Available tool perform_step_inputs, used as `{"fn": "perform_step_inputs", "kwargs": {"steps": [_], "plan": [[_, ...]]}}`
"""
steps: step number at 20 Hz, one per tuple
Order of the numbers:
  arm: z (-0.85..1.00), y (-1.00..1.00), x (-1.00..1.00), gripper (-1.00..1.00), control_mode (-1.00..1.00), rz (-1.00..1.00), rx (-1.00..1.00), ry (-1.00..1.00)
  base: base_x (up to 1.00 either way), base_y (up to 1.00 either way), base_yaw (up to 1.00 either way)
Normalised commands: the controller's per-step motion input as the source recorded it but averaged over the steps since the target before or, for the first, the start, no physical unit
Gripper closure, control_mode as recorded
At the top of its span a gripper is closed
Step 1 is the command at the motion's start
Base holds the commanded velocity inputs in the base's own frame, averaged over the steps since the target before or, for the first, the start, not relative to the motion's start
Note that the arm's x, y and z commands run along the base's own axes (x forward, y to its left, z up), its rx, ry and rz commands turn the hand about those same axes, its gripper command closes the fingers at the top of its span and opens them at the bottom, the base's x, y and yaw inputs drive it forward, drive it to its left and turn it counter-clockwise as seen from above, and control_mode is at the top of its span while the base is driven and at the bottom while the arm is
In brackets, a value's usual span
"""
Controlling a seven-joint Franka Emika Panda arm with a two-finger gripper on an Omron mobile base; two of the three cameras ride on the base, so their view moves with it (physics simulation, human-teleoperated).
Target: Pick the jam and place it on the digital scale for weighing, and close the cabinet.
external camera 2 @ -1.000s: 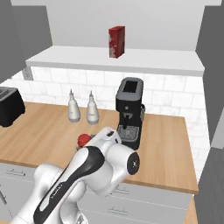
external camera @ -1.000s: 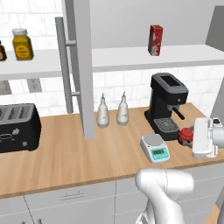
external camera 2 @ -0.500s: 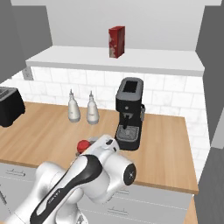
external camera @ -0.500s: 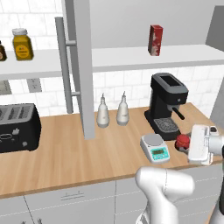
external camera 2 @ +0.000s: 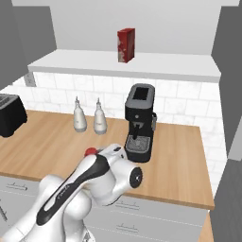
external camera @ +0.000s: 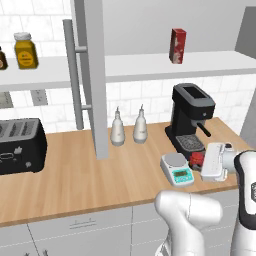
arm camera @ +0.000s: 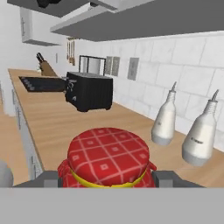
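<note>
Matt pale wood on the worktop (external camera: 85,175). Red checked cloth, banded yellow, over the jam (arm camera: 108,157). Silvery metal plate on the white plastic digital scale (external camera: 177,167). Flat matt grey on the cabinet (external camera: 94,75) door. Glossy white wall tiles (arm camera: 188,61).

No text, number or brand can be read anywhere. The digital scale (external camera: 177,168) has a teal display panel, but its marks are too small to make out. The tall red carton (external camera: 177,45) on the shelf carries pale markings that stay illegible. The amber jar (external camera: 25,51) shows no readable label.
</note>
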Motion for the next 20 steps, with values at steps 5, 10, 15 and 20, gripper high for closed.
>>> {"fn": "perform_step_inputs", "kwargs": {"steps": [5,10,15,20], "plan": [[-0.23,-0.04,0.33,1.00,-1.00,0.09,0.02,0.00,0.00,0.00,0.00],[-0.15,-0.07,0.43,1.00,-1.00,0.10,0.04,0.00,0.00,0.00,0.00],[-0.10,-0.08,0.44,1.00,-1.00,0.06,0.03,0.00,0.00,0.00,0.00],[-0.31,-0.14,0.27,1.00,-1.00,0.03,0.00,0.00,0.00,0.00,0.00]]}}
